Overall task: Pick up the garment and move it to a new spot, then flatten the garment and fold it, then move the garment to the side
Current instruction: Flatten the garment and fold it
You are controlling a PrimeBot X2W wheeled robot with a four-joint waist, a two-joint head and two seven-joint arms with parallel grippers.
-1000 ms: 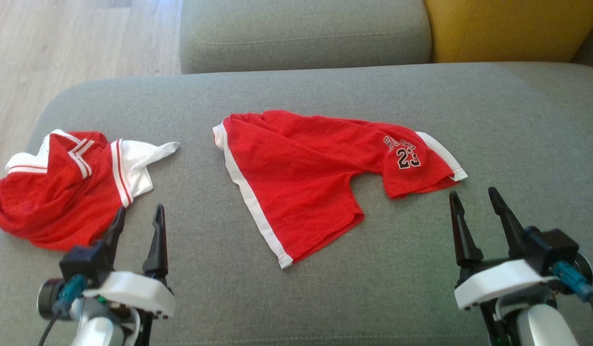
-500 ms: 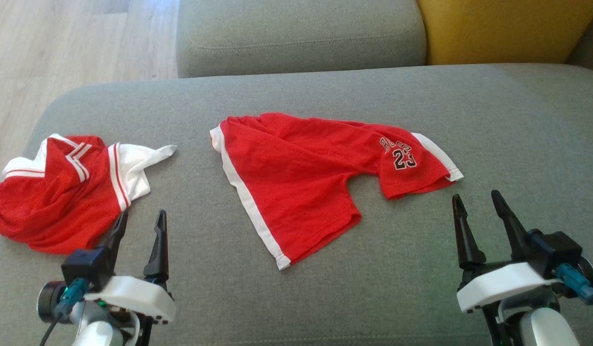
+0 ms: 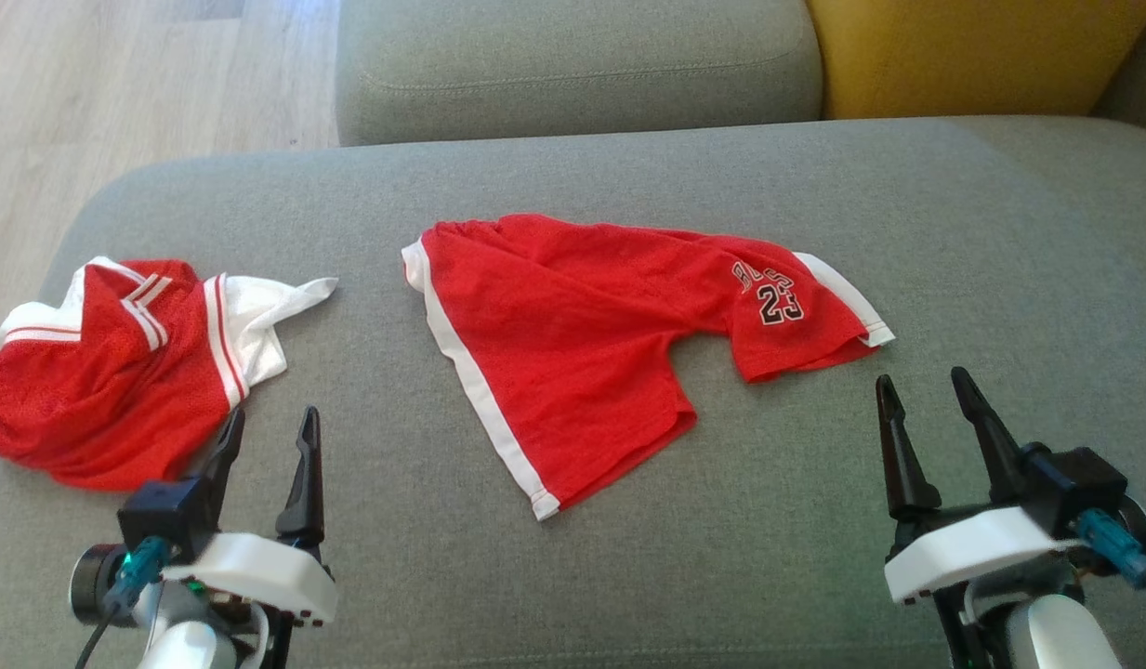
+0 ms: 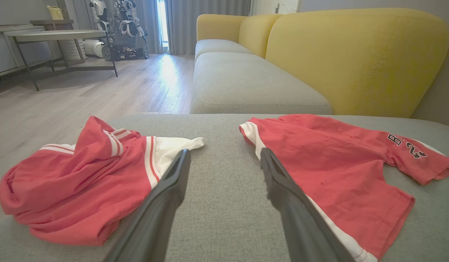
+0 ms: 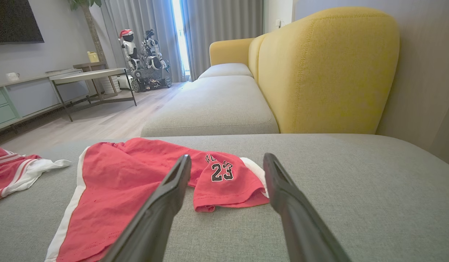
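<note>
The open left pincer (image 3: pixel 269 416) and open right pincer (image 3: pixel 921 376) hover over a grey fabric sofa seat (image 3: pixel 1000 232), red white-striped shorts (image 3: pixel 554 344) between them, pale wooden floor (image 3: pixel 117 74) beyond.

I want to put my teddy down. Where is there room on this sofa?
Bare cushion between the crumpled jersey and the red shorts, a patch right of the shorts, and the near strip between the left gripper and right gripper. The left end is crowded.

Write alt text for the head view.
Red shorts with white side stripes and the number 23 lie spread on a grey sofa cushion, a crumpled red-and-white jersey to their left. The left gripper and right gripper sit open below, holding nothing.
</note>
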